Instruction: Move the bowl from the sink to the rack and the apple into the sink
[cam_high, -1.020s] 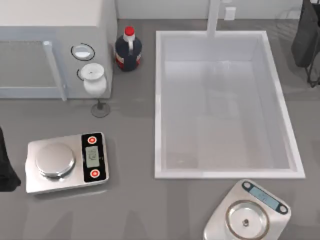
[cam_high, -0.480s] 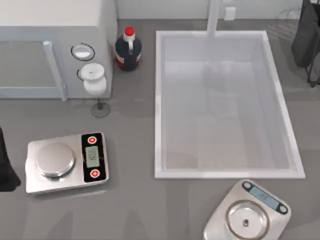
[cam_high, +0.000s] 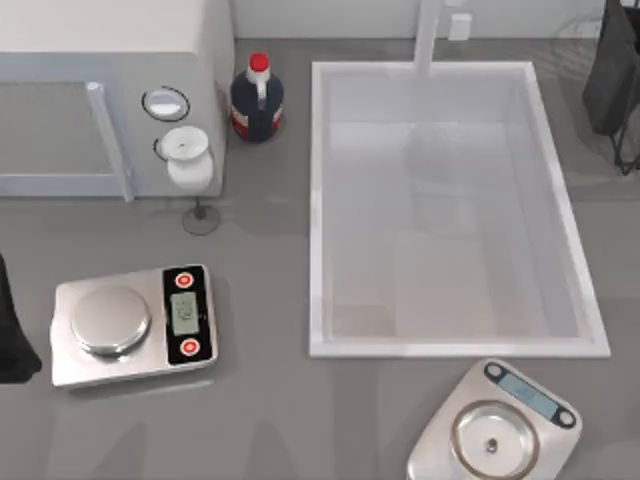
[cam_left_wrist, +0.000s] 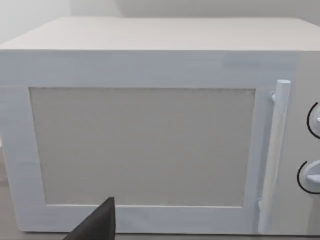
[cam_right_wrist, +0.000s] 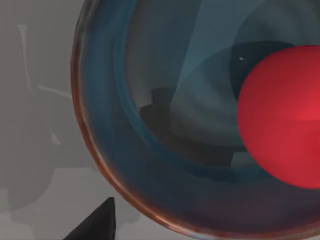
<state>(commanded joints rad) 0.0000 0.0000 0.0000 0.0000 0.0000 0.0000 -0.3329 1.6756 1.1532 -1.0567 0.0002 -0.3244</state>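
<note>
From above, the white sink (cam_high: 560, 215) is sitting bare on the grey tabletop (cam_high: 260, 400) — neither task item is lying in it. The right wrist view is looking closely down into the blue bowl (cam_right_wrist: 130, 165), with the red apple (cam_right_wrist: 285, 115) sitting inside it; where this pair stands on the tabletop cannot be told. The thin wire rack (cam_high: 575, 35) is showing at the far right corner. So the bowl seems out of the sink, while the apple is in the bowl. Against the earlier top views nothing is moving except faint shading inside the sink. Whether either arm's jaws are open or closed cannot be told.
</note>
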